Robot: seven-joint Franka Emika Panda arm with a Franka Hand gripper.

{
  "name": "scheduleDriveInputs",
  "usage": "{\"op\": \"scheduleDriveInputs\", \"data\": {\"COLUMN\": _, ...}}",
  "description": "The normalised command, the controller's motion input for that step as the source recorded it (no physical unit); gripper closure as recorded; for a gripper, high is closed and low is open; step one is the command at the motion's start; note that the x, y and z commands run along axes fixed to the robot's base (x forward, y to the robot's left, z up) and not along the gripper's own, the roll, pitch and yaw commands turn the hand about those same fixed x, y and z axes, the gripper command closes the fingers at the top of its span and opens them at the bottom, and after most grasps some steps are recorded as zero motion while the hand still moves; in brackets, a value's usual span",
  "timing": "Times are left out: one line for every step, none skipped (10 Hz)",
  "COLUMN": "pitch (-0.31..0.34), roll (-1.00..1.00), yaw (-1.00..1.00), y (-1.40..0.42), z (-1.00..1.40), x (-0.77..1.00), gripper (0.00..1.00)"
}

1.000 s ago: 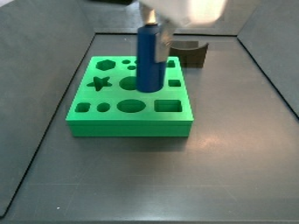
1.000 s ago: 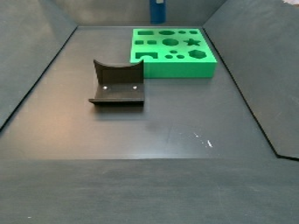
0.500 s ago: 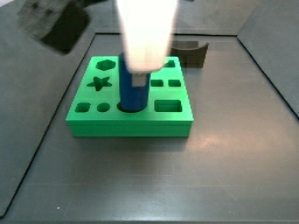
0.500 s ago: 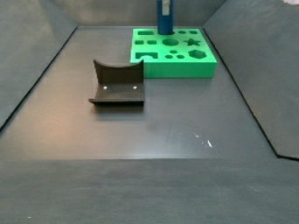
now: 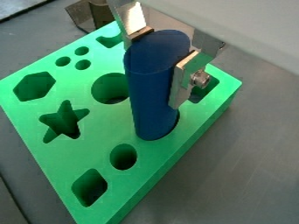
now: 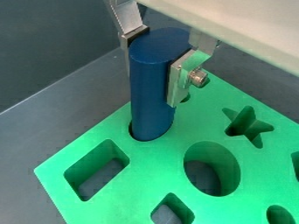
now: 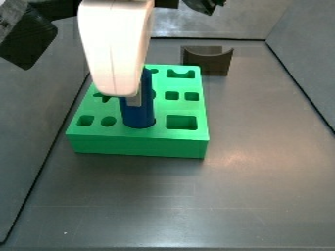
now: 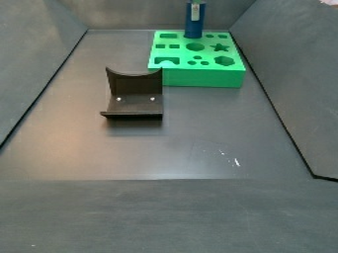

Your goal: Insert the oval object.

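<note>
Tool (image 6: 163,59) plates clamp the blue peg (image 6: 156,87), its foot entering the green block's (image 6: 140,179) oval hole; best kept upright, pressed straight down.

Lighting is even and diffuse in all views, bright enough to read colours clearly. In both wrist views the gripper (image 5: 163,54) sits over the green block (image 5: 82,131), with a soft highlight down the oval object (image 5: 156,87) it holds and small glints on the silver fingers (image 6: 184,74). Foreground edges there are slightly soft. In a side view the white gripper body (image 7: 116,44) is very bright but fairly sharp. In a side view the grey floor (image 8: 199,148) shows a faint specular spot; shadows are weak and short.
</note>
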Motion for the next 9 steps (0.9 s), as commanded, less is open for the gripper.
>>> {"op": "scheduleDriveInputs", "data": {"pitch": -0.060, "roll": 0.04, "yaw": -0.23, "y": 0.00, "z": -0.58, "x": 0.14, "gripper": 1.00}}
{"op": "scheduleDriveInputs", "data": {"pitch": -0.063, "roll": 0.02, "yaw": -0.22, "y": 0.00, "z": -0.52, "x": 0.09, "gripper": 1.00}}
{"op": "scheduleDriveInputs", "data": {"pitch": 0.000, "roll": 0.06, "yaw": -0.16, "y": 0.00, "z": -0.28, "x": 0.00, "gripper": 1.00}}
{"op": "scheduleDriveInputs", "data": {"pitch": -0.007, "roll": 0.08, "yaw": -0.08, "y": 0.00, "z": -0.25, "x": 0.00, "gripper": 1.00}}
{"op": "scheduleDriveInputs", "data": {"pitch": -0.026, "roll": 0.10, "yaw": 0.00, "y": 0.00, "z": -0.29, "x": 0.00, "gripper": 1.00}}
{"op": "scheduleDriveInputs", "data": {"pitch": -0.050, "roll": 0.09, "yaw": 0.00, "y": 0.00, "z": -0.29, "x": 0.00, "gripper": 1.00}}
{"op": "scheduleDriveInputs", "data": {"pitch": -0.076, "roll": -0.05, "yaw": 0.00, "y": 0.00, "z": -0.17, "x": 0.00, "gripper": 1.00}}
{"op": "scheduleDriveInputs", "data": {"pitch": -0.014, "roll": -0.08, "yaw": -0.01, "y": 0.06, "z": 0.00, "x": 0.00, "gripper": 1.00}}
{"op": "scheduleDriveInputs", "data": {"pitch": 0.000, "roll": 0.00, "yaw": 0.00, "y": 0.00, "z": 0.00, "x": 0.00, "gripper": 1.00}}
